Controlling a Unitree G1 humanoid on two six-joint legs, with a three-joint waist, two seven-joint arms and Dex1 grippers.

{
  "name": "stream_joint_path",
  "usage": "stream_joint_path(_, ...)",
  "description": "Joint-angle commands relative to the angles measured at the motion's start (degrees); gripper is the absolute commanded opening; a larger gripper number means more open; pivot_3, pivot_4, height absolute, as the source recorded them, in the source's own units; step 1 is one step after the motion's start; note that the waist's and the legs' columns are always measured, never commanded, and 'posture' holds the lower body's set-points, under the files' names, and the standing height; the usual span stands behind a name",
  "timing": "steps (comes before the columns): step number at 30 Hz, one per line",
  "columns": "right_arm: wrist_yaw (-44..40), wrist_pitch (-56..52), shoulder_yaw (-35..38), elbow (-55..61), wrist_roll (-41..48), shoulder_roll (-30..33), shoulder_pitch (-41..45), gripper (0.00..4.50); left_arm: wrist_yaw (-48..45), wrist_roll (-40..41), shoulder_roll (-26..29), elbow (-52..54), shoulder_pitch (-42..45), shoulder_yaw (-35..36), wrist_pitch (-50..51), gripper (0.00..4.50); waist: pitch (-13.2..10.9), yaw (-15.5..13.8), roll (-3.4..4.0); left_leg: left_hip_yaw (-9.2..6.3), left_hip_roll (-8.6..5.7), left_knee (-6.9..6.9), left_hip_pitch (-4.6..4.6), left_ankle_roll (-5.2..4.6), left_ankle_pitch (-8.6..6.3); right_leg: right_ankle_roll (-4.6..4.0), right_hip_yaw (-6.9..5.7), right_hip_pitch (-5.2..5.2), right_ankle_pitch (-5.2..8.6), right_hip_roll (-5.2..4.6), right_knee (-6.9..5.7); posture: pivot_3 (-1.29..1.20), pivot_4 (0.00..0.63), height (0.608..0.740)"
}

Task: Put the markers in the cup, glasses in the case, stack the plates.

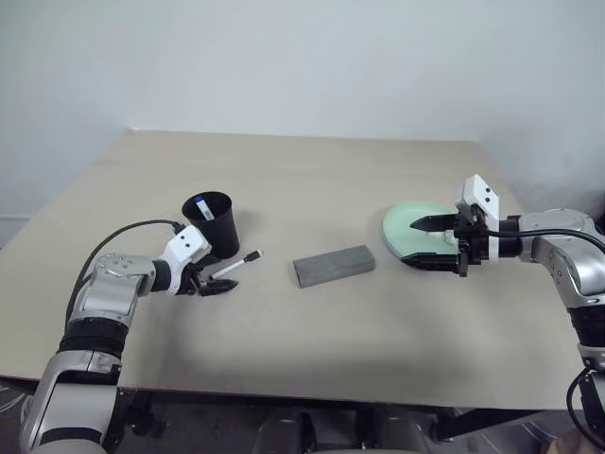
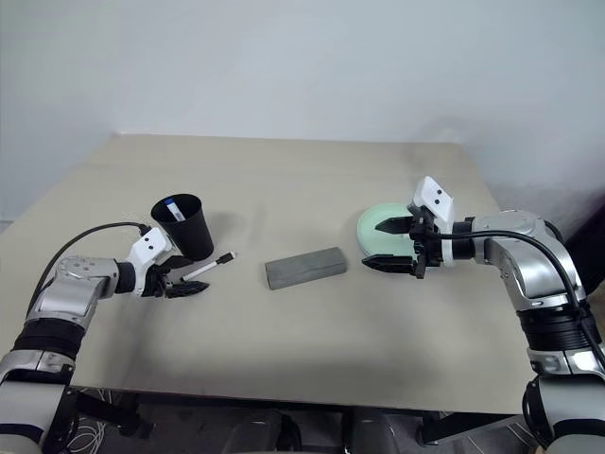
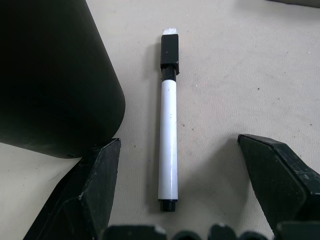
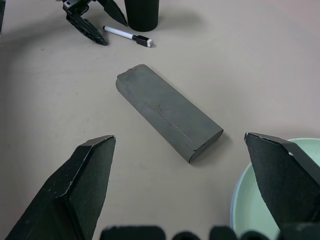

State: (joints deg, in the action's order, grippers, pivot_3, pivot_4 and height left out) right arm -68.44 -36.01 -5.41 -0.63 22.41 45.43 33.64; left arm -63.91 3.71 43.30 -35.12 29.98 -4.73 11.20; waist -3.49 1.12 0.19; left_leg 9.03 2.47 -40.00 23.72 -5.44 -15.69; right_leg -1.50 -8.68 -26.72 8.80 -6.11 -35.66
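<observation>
The table (image 1: 284, 359) is carrying the work items across its middle band. On the left, the cup (image 1: 214, 223) is standing upright, with the blue-capped marker (image 1: 199, 205) sitting inside it and showing at the rim. Just to the right of the cup's base, the black-capped marker (image 3: 168, 130) is lying flat on the table, its cap end pointing toward the centre and its other end pointing toward the left gripper (image 1: 210, 283). That gripper is hanging low over the table at the marker's near-left end, its fingers (image 3: 92, 195) standing wide apart on either side of the barrel and gripping nothing; one finger is sitting just beside the cup's base, though contact with the cup cannot be confirmed. The case (image 1: 334, 265) is lying closed and slightly angled at the table's centre, well apart from both grippers. On the right, the mint green plate (image 1: 408, 227) is resting on the table with the light blue plate's rim (image 4: 233, 210) showing under it, so the plates are lying stacked. The right gripper (image 1: 437, 243) is hovering at the plates' near edge, pointing toward the centre, its fingers (image 4: 82, 190) spread wide and empty.
</observation>
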Motion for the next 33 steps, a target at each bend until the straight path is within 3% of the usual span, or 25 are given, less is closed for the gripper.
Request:
stream_joint_path(1,0.20,0.83,1.38,1.18,0.44,-0.03,2.01,4.50,-0.27,-1.04,0.71,-0.06,1.60,-0.29,0.03,3.97,0.00,0.00,0.00,0.00,0.00,0.00,0.00,0.00,0.00,0.00,0.00,0.00,0.00,0.00,0.00,0.00,0.000,0.732)
stream_joint_path(5,0.21,0.87,1.38,1.20,0.45,-0.07,2.06,4.50,-0.66,-1.47,0.95,-0.20,1.37,-0.61,0.72,3.97,0.00,0.00,0.01,0.00,0.00,0.00,-0.01,0.00,0.00,0.00,0.00,0.01,0.00,0.00,0.00,0.00,0.000,0.732)
stream_joint_path(8,0.22,0.91,1.37,1.19,0.45,-0.11,2.10,4.50,-1.03,-1.45,1.02,-0.09,1.21,-0.67,1.27,3.37,0.00,0.01,0.01,0.00,0.00,0.00,-0.01,0.00,0.00,0.00,0.00,0.01,0.00,0.00,0.00,0.00,0.000,0.732)
stream_joint_path(17,0.25,0.89,1.43,1.16,0.46,-0.11,2.23,4.50,-2.45,-1.52,1.33,0.81,0.43,-0.94,2.97,0.22,0.01,0.01,0.02,-0.01,0.07,0.00,-0.08,-0.27,-0.15,0.00,-0.08,0.05,0.00,0.00,-0.03,0.00,0.000,0.732)
stream_joint_path(18,0.25,0.88,1.44,1.14,0.46,-0.10,2.26,4.50,-2.41,-1.55,1.34,0.87,0.40,-0.95,3.03,0.06,0.01,0.01,0.02,-0.01,0.07,0.00,-0.08,-0.28,-0.15,0.00,-0.07,0.05,0.00,0.00,-0.03,0.00,0.000,0.732)
stream_joint_path(26,0.17,0.89,1.35,0.92,0.42,-0.10,2.46,4.50,-3.26,-0.60,1.58,3.37,-0.49,-0.49,3.52,0.06,0.01,0.01,0.02,-0.01,0.06,0.00,-0.08,-0.03,-0.01,0.00,-0.07,0.03,0.00,0.00,-0.02,0.00,0.000,0.732)
stream_joint_path(33,0.00,0.84,1.28,0.75,0.40,0.03,2.62,4.50,-9.14,2.49,6.52,14.89,-5.58,0.54,6.84,0.06,0.00,0.06,0.02,0.05,0.06,0.02,0.02,0.06,-0.05,-0.01,-0.05,-0.11,0.00,-0.02,0.00,0.00,0.000,0.732)
